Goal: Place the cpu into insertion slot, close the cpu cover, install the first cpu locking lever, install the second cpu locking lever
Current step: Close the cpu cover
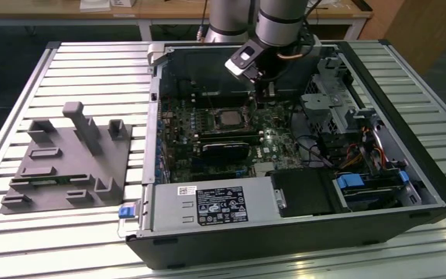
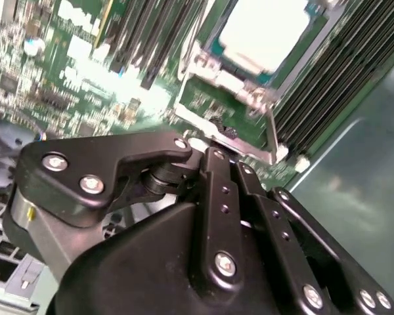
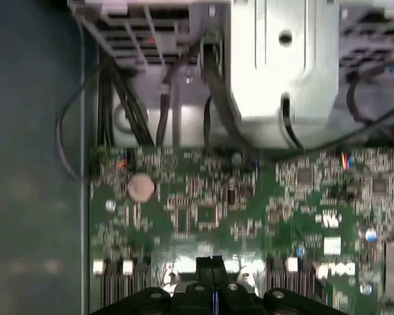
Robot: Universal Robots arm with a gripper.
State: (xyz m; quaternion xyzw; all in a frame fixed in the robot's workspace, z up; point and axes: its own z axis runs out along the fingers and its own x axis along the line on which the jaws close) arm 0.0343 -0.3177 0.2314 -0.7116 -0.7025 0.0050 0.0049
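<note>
In the exterior view an open computer case lies on the table with the green motherboard [image 1: 207, 163] inside. The insertion slot [image 1: 227, 118] sits near the board's middle. In the second wrist view the pale silver-grey cpu [image 2: 266, 33] lies in the slot, and the silver cpu cover [image 2: 217, 73] stands open beside it. My gripper [image 1: 268, 90] hangs over the board just beyond the slot, toward the exterior view's right. In the first wrist view its black fingertips [image 3: 213, 264] are pressed together with nothing between them.
A grey parts fixture [image 1: 68, 157] stands on the table at the exterior view's left. A black card [image 1: 225, 150] lies in front of the slot. Long black memory slots [image 2: 328, 79] flank it. A metal drive cage [image 1: 327, 110] and cables [image 1: 316, 151] crowd the case's right side.
</note>
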